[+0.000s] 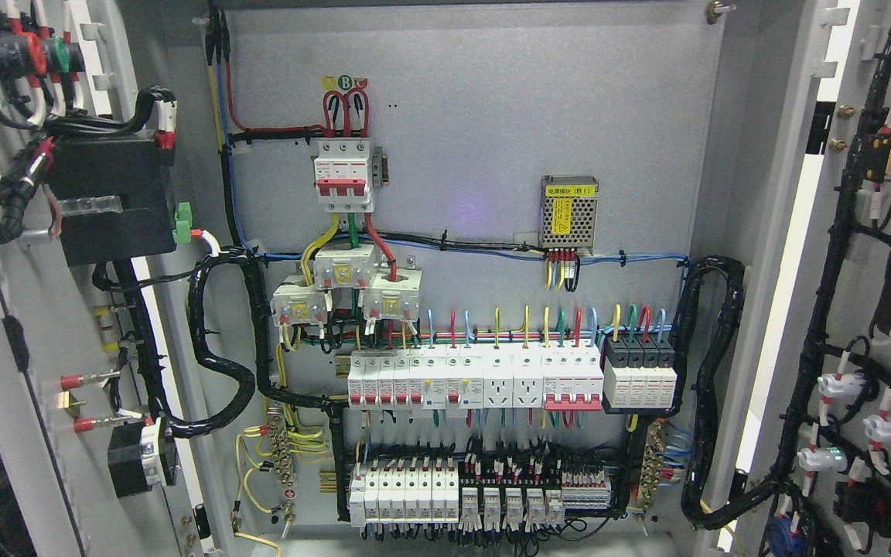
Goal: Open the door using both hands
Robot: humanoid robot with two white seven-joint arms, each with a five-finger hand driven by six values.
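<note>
1. Left arm: nothing of it shows at the seven o'clock corner, no wrist, no hand.
2. Right arm: nothing at five o'clock either, so neither hand's pose can be read.

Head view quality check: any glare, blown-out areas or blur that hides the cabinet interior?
Head view: back panel evenly lit and sharp, with a faint purple glare spot; bright overexposed strip along the right door gap; left door close to the lens, slightly soft; wiring labels too small to read. No robot hands in view.

Bright, even light; sharp focus.
</note>
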